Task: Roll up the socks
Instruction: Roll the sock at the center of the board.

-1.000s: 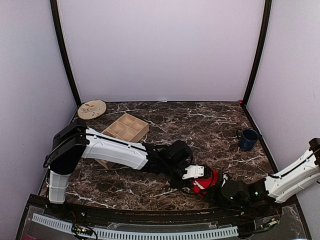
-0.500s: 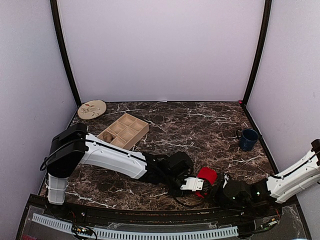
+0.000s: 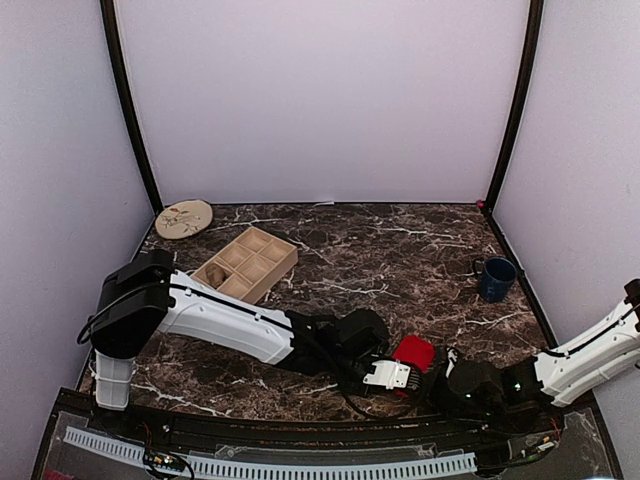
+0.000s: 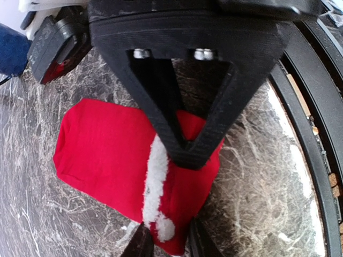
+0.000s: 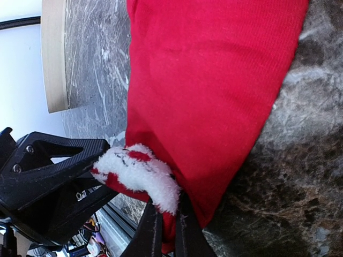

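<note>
A bright red sock (image 3: 413, 352) lies bunched on the marble near the table's front edge, between both grippers. In the left wrist view the red sock (image 4: 107, 150) shows a fluffy white strip. Its near end fills the narrow gap of my left gripper (image 4: 169, 243), whose jaws press it from both sides. My right gripper (image 5: 169, 230) is shut on a fold of the red sock (image 5: 214, 80), right beside its white fluff. From above, the left gripper (image 3: 390, 376) and right gripper (image 3: 440, 374) sit close together at the sock's near side.
A wooden compartment tray (image 3: 250, 262) stands at the mid left, with a round plate (image 3: 184, 218) at the back left corner. A blue mug (image 3: 495, 278) sits at the right. The black front rail (image 4: 316, 160) runs close beside the left gripper.
My left gripper slid toward the front edge and its jaws narrowed around the sock's end. The sock now looks more compact. The right gripper stayed shut and barely moved.
</note>
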Controlling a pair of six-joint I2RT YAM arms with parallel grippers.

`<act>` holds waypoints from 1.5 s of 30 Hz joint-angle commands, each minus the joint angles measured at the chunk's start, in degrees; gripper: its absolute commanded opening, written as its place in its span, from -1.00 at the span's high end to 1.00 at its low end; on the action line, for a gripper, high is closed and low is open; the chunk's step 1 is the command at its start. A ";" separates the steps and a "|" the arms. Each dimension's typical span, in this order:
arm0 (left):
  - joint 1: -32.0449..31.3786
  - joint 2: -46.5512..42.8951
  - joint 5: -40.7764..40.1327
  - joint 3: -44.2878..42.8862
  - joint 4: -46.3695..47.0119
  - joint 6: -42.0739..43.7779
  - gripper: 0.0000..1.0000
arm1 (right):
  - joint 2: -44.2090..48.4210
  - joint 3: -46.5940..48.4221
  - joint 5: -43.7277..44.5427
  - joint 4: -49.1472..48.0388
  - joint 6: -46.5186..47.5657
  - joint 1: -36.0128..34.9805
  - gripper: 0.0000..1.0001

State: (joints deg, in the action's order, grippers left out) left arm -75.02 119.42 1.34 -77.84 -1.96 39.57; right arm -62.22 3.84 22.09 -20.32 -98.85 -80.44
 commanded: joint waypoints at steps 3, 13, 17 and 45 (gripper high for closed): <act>-0.39 1.57 2.21 -1.63 -2.75 0.30 0.64 | 2.21 -0.50 -0.89 2.48 0.74 0.37 1.00; 0.39 5.39 4.57 -4.74 -8.28 -2.29 1.00 | 4.41 0.95 -1.35 7.63 2.71 0.46 1.00; 1.52 6.27 5.40 -5.48 -11.63 -3.32 1.00 | 5.87 3.02 -0.78 13.04 5.03 0.46 0.70; 11.26 -1.04 9.18 0.98 -27.83 -18.60 1.00 | -2.66 22.36 4.06 31.01 41.36 6.08 0.10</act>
State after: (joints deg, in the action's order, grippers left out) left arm -65.52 118.67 7.35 -79.61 -16.58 23.68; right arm -61.30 21.30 23.88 8.56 -70.30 -74.83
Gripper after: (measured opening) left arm 0.057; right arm 0.440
